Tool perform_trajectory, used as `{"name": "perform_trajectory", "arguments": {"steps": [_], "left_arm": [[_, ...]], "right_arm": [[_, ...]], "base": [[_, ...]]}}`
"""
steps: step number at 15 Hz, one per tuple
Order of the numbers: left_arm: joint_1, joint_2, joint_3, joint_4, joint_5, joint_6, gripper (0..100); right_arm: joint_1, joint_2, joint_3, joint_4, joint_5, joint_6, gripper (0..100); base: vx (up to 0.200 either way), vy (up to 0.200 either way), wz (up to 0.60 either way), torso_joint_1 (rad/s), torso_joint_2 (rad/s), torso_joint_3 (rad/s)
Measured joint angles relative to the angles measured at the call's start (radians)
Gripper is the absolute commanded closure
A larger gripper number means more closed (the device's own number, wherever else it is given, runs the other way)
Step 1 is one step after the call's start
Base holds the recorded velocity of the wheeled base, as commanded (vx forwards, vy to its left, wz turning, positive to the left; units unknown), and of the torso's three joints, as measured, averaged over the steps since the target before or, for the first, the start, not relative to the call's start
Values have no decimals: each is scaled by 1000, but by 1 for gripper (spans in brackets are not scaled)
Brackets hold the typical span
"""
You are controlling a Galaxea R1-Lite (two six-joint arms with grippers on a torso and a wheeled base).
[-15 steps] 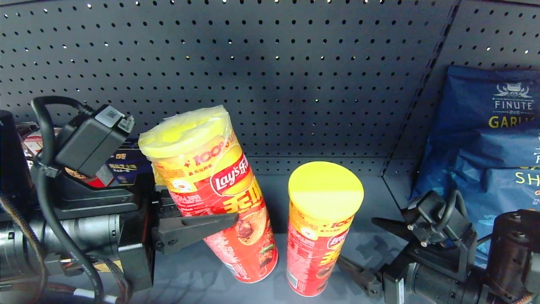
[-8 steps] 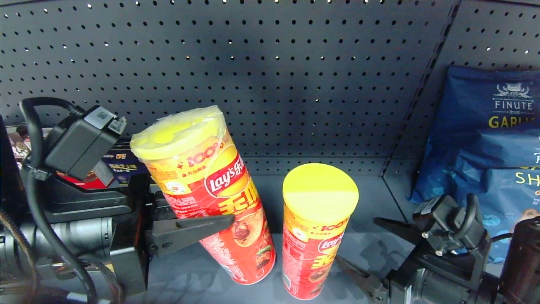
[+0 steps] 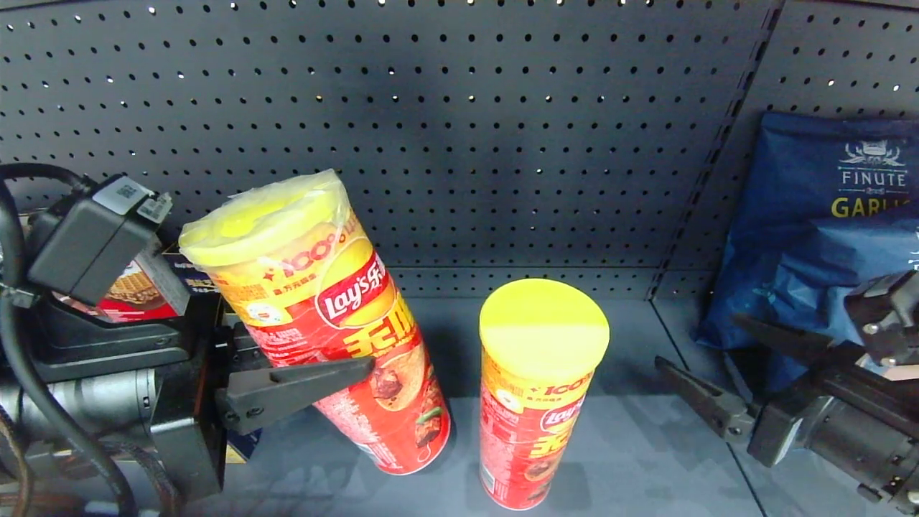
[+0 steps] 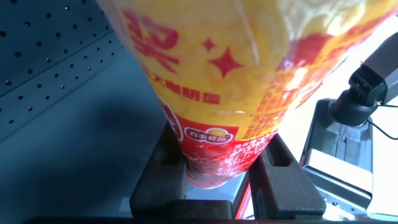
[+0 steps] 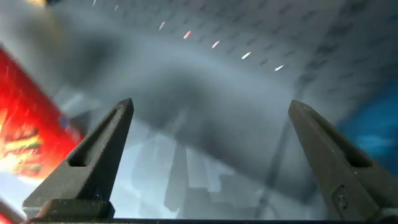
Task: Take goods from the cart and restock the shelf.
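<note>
My left gripper [image 3: 337,359] is shut on a red chip can with a yellow lid [image 3: 323,316], gripping it around the middle. The can leans to the left, with its base low over the shelf floor [image 3: 646,445]; whether it touches I cannot tell. In the left wrist view the can [image 4: 211,93] sits between the fingers of the left gripper [image 4: 214,177]. A second, matching can [image 3: 542,402] stands upright on the shelf just to the right, free of both grippers. My right gripper [image 3: 696,341] is open and holds nothing, to the right of that can. The right wrist view shows the right gripper [image 5: 210,106] spread wide, with the red can [image 5: 31,124] off to one side.
A perforated back panel [image 3: 459,143] closes the shelf behind. Blue snack bags [image 3: 826,237] stand at the far right, close behind my right gripper. Small boxes [image 3: 133,291] sit at the far left behind my left arm. Bare shelf floor lies between the upright can and the bags.
My left gripper has carried the tilted can to the left. My right gripper has drawn away to the right, farther from the upright can.
</note>
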Motion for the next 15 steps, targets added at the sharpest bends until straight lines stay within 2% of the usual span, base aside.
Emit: {"name": "perform_trajectory", "arguments": {"steps": [5,10,11,15], "left_arm": [[2,-4,6,-1,1,0,100],[0,-15,20,-1,0,0,100],[0,-16,18,-1,0,0,100],[-4,-16,1,-2,0,0,100]], "right_arm": [[-130,-126,30,1,8,-11,0],[-307,-398,229,45,15,-26,0],[-331,-475,257,103,1,-29,0],[-444,-845,291,478,-66,-31,0]], "base": [[0,0,0,0,0,0],[0,0,0,0,0,0],[0,0,0,0,0,0],[0,0,0,0,0,0]]}}
